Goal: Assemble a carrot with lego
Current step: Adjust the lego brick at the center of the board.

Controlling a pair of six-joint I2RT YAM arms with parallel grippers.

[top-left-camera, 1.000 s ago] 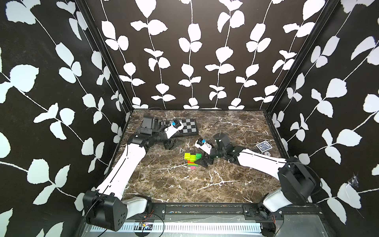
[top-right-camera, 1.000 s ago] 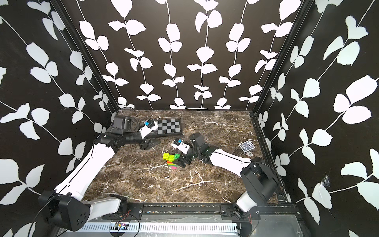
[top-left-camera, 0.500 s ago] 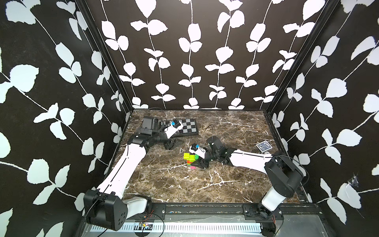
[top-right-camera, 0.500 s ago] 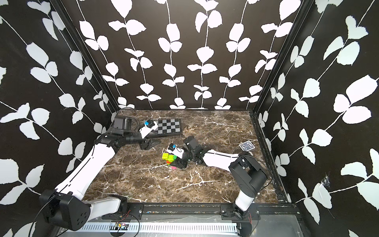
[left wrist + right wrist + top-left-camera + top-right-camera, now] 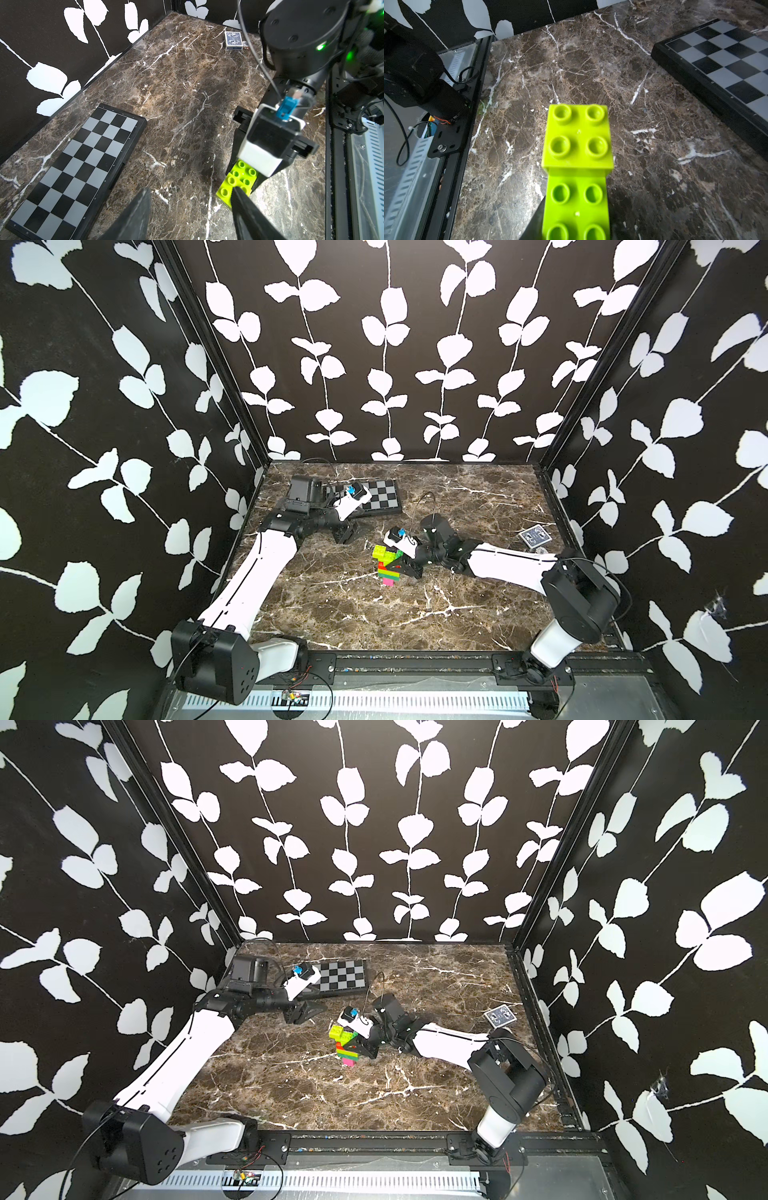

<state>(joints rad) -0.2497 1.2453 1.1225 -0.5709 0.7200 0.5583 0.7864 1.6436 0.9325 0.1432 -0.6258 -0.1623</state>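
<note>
At desk (image 5: 457,614) centre, I see the carrot (image 5: 387,571) upright, pink tip (image 5: 388,581) down, middle hidden by the clamping right gripper (image 5: 400,562); left gripper (image 5: 347,533) gapes.

You had the carrot (image 5: 386,571) just in front of the chequered board (image 5: 376,498). It was banded lime, dark green, red, lime and green down to a pink tip, while the board's squares were black and pale grey inside a black frame. Under the board the table (image 5: 353,614) was brown marble with white veins, the walls (image 5: 374,344) behind it were black with white leaves on thin white stems, and the card box (image 5: 535,537) well to its right was patterned blue with a white border. The left arm (image 5: 257,572) beside the board and the right arm (image 5: 507,562) in front of it were white with black joints.
</note>
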